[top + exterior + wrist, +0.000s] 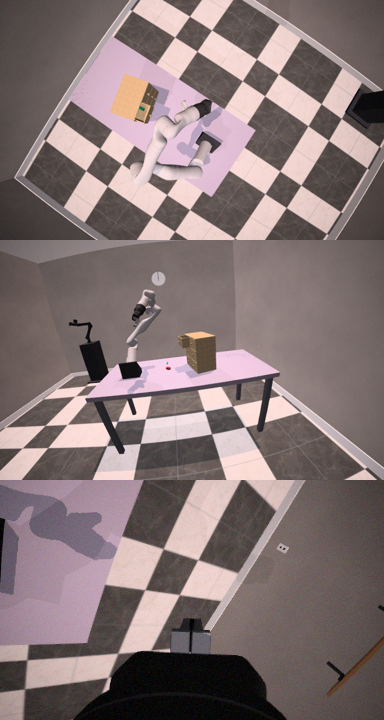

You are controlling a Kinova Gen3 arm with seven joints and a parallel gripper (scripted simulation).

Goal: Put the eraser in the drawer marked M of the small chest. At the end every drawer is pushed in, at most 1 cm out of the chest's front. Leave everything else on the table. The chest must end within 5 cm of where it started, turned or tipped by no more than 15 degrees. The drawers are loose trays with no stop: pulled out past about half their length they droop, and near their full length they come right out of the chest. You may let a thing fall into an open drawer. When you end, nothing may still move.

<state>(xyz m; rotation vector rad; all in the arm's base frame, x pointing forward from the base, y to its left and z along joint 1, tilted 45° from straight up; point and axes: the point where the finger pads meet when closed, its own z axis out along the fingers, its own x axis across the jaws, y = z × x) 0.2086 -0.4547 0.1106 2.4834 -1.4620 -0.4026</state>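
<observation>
The wooden chest [128, 97] [207, 353] stands upright on the table [104, 62] [243, 367]. One top-row drawer [143, 115] [182, 342] sticks well out of its front. A green block [141, 108] lies inside that drawer. The other visible drawers look pushed in. No drawer letter is readable. In the exterior view a small green thing [167, 363] and a red thing [168, 368] lie on the table before the chest. I cannot tell which thing is the eraser. My gripper [135, 324] [191, 630] is shut and empty, high above the table and away from the chest.
A black box [216, 144] [129, 370] stands on the table by the arm's base. A black pedestal [369, 107] [94, 361] with another arm stands off the table. Walls surround the room. The wrist view shows the table's edge, floor and wall.
</observation>
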